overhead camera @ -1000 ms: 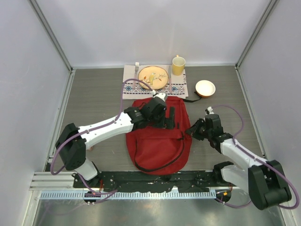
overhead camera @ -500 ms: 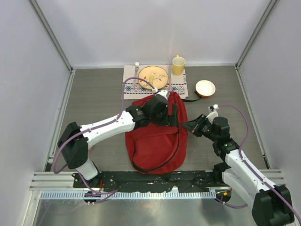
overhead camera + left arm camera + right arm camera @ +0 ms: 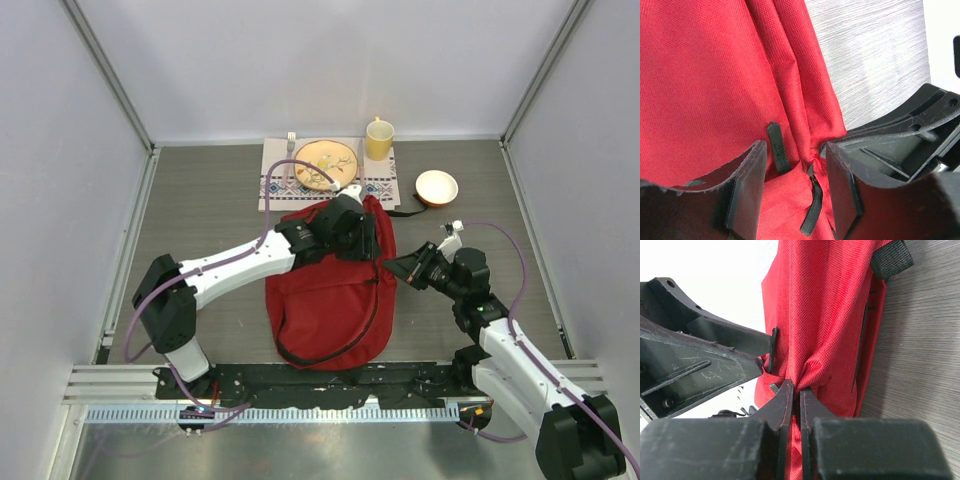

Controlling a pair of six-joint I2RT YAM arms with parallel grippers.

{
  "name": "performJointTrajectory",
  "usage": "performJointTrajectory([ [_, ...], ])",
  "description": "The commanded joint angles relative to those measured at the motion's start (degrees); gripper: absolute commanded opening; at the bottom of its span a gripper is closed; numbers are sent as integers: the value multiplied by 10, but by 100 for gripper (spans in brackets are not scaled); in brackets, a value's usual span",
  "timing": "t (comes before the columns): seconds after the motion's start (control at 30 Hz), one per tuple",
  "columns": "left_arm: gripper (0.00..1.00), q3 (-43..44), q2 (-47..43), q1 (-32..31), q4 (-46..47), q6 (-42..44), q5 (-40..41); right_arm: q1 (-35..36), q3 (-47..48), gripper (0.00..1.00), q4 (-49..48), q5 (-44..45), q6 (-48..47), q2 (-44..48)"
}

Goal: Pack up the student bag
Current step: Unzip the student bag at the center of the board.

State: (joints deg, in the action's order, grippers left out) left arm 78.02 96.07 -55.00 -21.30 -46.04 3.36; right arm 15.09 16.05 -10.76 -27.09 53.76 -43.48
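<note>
The red student bag (image 3: pixel 330 300) lies flat mid-table, black strap looped across it. My left gripper (image 3: pixel 366 240) is over the bag's right side. In the left wrist view it (image 3: pixel 796 165) is open, its jaws either side of a black zipper pull (image 3: pixel 812 210) and a short black loop (image 3: pixel 777 155), with red fabric (image 3: pixel 715 75) bunched between them. My right gripper (image 3: pixel 393 268) is at the bag's right edge. In the right wrist view it (image 3: pixel 799 390) is shut on a pinched fold of the red fabric (image 3: pixel 825 315), close beside the left gripper's finger (image 3: pixel 700 365).
Behind the bag is a patterned placemat (image 3: pixel 275 185) with a plate (image 3: pixel 326 164) and a fork (image 3: pixel 291 145). A yellow mug (image 3: pixel 379 139) stands at its right end. A small white bowl (image 3: pixel 436 186) sits at the back right. Grey walls close in three sides.
My left gripper has moved right across the bag. My right gripper has shifted slightly left holding the fabric, and the bag's right edge has drawn in.
</note>
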Motion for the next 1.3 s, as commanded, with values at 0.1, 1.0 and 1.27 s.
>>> performJointTrajectory([
  [0.1, 54, 44, 21, -4, -8, 7, 6, 1, 28, 1, -88, -38, 4, 26],
  [1.0, 5, 50, 34, -6, -67, 33, 44, 0, 42, 1, -74, -31, -8, 38],
  [1.27, 0, 18, 4, -6, -64, 32, 80, 1, 53, 1, 6, 33, -34, 29],
])
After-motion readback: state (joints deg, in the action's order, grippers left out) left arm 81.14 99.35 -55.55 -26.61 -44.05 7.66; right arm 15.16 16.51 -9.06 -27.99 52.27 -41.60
